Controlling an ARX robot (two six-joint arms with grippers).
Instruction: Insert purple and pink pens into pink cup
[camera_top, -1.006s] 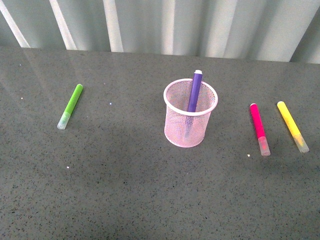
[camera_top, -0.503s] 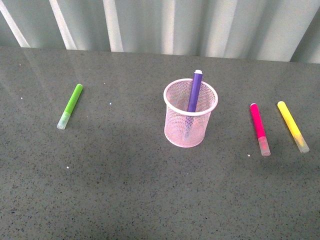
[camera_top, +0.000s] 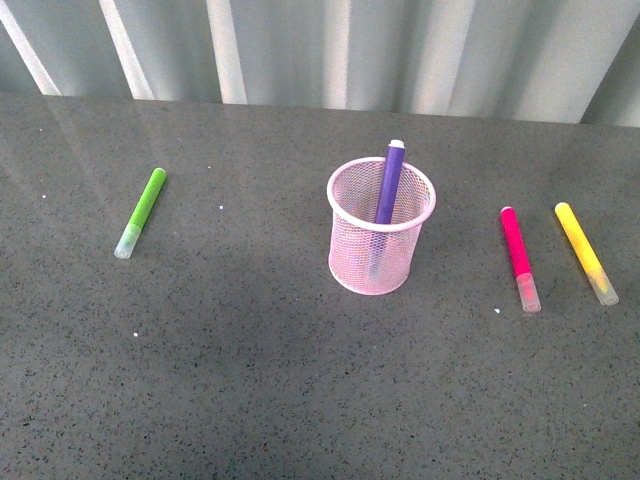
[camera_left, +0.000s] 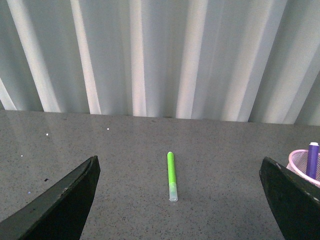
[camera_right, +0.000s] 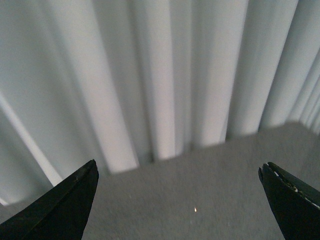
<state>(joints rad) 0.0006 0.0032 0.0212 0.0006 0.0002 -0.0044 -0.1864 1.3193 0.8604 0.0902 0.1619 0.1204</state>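
Left pincer (camera_left: 178, 159): two fingers (camera_left: 62, 202), black, matte, wedge-shaped, tapering to narrow tips | edges: thin grey sheen along the upper faces | Right pincer (camera_right: 177, 165): fingers (camera_right: 292, 202) of the same black wedge form | defect: pale scuff flecks along one finger's top edge near its tip | visible portion: finger ends only

A plain staged indoor work area, its exact kind unclear: a dark grey speckled tabletop (camera_top: 250, 400) backed by a pale pleated curtain (camera_top: 300, 50).
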